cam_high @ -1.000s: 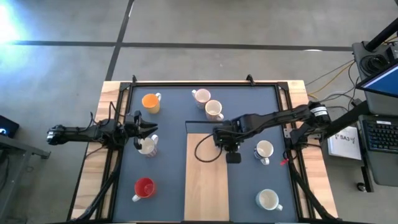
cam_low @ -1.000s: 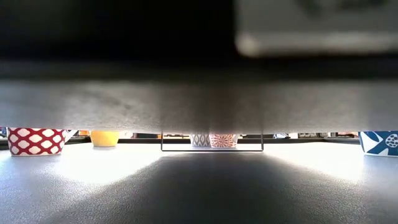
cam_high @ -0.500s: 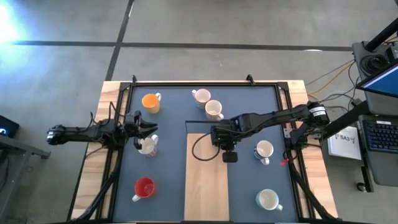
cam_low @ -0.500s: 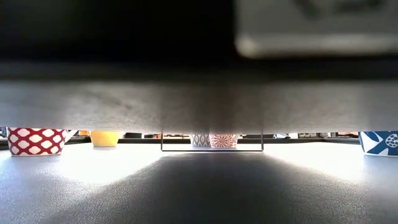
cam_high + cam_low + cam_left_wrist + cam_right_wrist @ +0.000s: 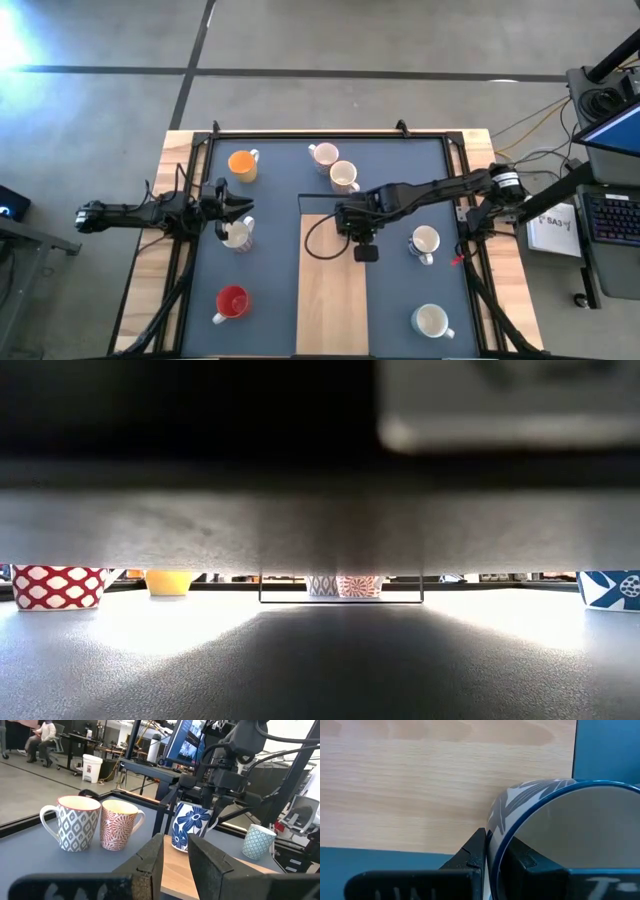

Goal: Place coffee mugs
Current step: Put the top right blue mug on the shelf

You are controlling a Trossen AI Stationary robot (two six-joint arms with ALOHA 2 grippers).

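table (image 5: 330, 150) | dark mat, wooden strip (image 5: 331, 300) | 8 mugs (image 5: 242, 164)

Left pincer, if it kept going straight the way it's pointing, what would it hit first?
Probably the blue-flowered mug that the right pincer holds over the wooden board; it sits dead ahead between the left pincer fingers. Depth is hard to judge, and the way there looks free.
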